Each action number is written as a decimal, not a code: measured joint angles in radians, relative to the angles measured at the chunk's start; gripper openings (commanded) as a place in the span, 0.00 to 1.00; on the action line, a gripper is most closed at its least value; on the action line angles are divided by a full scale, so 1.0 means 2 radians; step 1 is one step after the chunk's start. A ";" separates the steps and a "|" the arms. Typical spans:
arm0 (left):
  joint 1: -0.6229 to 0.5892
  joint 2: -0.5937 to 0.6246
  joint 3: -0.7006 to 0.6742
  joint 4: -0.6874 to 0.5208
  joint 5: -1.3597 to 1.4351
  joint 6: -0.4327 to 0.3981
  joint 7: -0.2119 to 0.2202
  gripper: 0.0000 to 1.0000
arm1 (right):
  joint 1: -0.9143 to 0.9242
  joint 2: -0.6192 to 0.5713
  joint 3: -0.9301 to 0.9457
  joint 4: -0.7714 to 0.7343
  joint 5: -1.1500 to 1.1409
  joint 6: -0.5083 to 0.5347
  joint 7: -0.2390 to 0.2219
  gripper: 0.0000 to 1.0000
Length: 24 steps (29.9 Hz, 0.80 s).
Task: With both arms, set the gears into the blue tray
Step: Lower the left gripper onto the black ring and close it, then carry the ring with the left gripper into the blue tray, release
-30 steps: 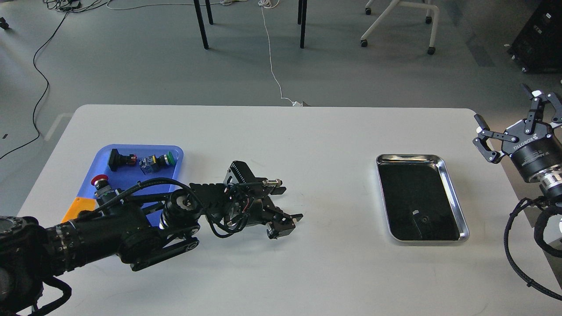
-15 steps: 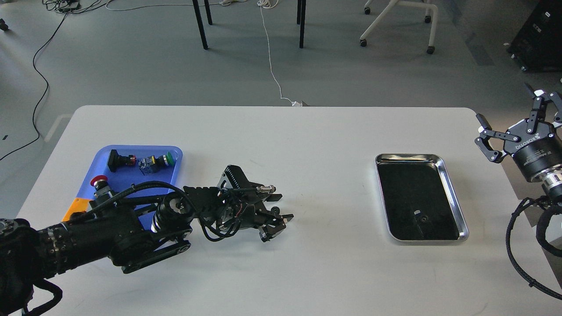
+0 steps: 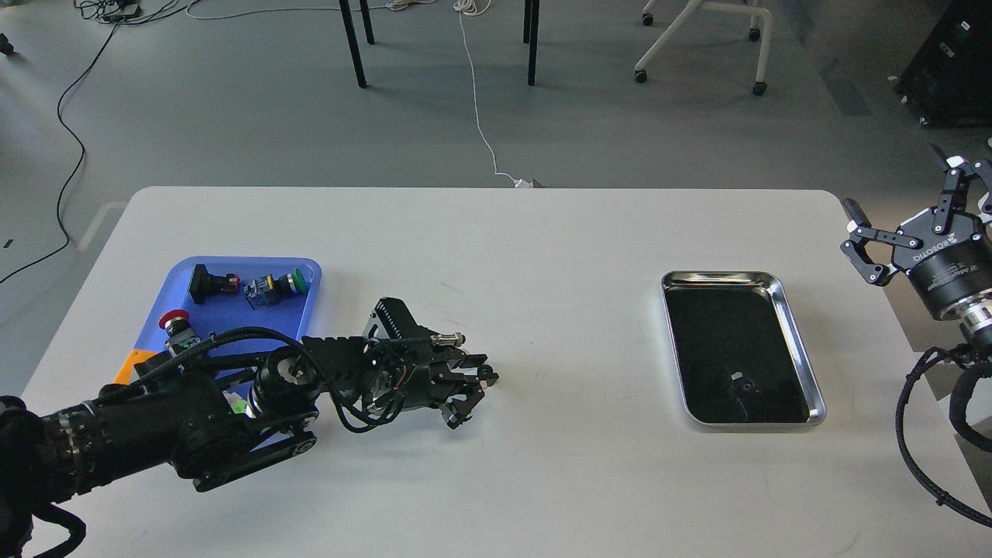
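A grey floor strewn with cables and chair legs runs behind the white table [image 3: 496, 256], whose matte top has rounded corners and a few faint scuffs. On its left side lies the blue tray [image 3: 232, 271], flat smooth plastic with a low rim, and inside it I can make out chunky push-button switches: a green-capped one [image 3: 291, 280], a red-capped one [image 3: 175, 321] and a black one [image 3: 208, 282], along with an orange piece; no gear is plainly visible there, though the arm covers the tray's near end. Over on the right sits the silver tray [image 3: 779, 310], shiny metal around a dark bottom, and only a tiny reflection shows near its front end, so by my reckoning no piece there remains to be carried across. The left gripper [image 3: 471, 399] hangs low over bare tabletop just right of the blue tray, its fingers drawn near each other; whether anything is pinched between them I cannot tell. The right gripper [image 3: 903, 209] is raised beyond the table's right edge, fingers spread wide and empty, well apart from the silver tray.
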 measured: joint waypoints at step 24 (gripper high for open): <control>0.059 0.273 -0.054 -0.029 -0.115 0.060 -0.032 0.20 | 0.000 -0.006 0.004 0.001 0.000 0.000 0.000 0.98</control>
